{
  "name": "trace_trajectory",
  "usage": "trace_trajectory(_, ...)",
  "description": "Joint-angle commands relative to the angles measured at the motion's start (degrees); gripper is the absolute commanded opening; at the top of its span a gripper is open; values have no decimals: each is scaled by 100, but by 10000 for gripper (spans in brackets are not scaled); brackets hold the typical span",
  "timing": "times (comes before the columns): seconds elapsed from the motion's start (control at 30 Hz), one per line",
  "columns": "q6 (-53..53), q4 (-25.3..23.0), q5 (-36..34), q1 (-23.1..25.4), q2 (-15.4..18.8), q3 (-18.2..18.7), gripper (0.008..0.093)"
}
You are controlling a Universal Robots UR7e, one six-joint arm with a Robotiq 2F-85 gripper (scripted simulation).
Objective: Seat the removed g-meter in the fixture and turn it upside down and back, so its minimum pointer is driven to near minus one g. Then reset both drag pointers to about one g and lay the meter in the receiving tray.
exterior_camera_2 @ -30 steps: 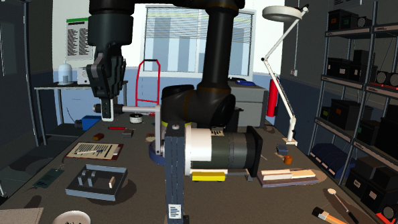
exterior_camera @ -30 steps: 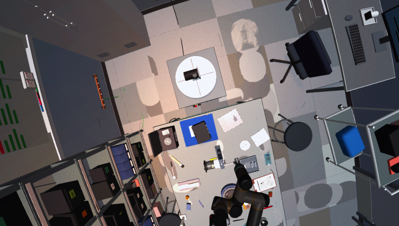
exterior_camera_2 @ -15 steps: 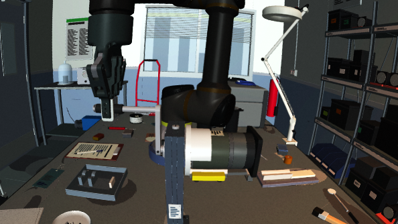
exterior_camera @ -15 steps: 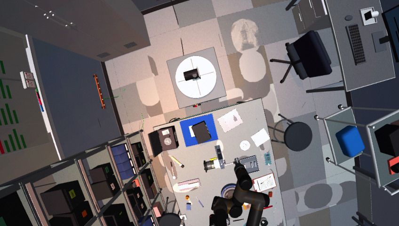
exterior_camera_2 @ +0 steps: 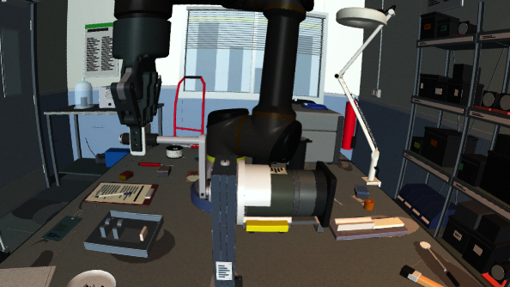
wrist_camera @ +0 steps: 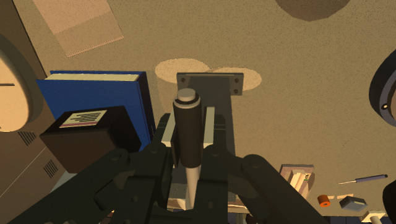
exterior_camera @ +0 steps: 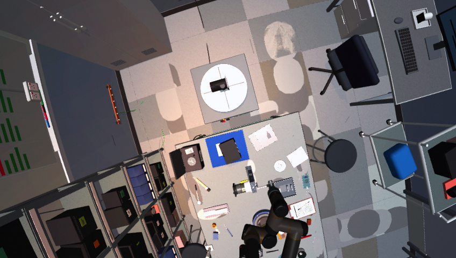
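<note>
The fixture's crank handle [wrist_camera: 186,123] is a dark cylindrical grip with a pale end cap. It sits at the end of a grey crank arm [exterior_camera_2: 178,139] running to the fixture's upright blue-grey plate [exterior_camera_2: 224,206]. The g-meter [exterior_camera_2: 283,193], a dark cylinder with a white collar, sits seated in the fixture [exterior_camera: 244,187] at mid-bench. The grey receiving tray [exterior_camera_2: 124,234] lies on the bench right of the fixture. My gripper [exterior_camera_2: 136,139] hangs over the crank's outer end, closed on the crank handle.
Behind the fixture lie a blue mat with a black box [exterior_camera: 228,150] and a dark case with a dial [exterior_camera: 188,160]. A clipboard [exterior_camera_2: 121,193], small blocks, a desk lamp [exterior_camera_2: 365,107] and hand tools lie around. My own arm base [exterior_camera: 272,233] stands at the bench's near end.
</note>
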Motion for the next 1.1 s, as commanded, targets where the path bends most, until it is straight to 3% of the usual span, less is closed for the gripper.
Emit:
trace_trajectory(0.0, 0, -7, 2, 0, -2, -3, 80)
trace_trajectory(0.47, -2, -7, 2, -1, -5, 0, 80)
trace_trajectory(1.07, -2, -7, 2, -1, -5, 0, 440)
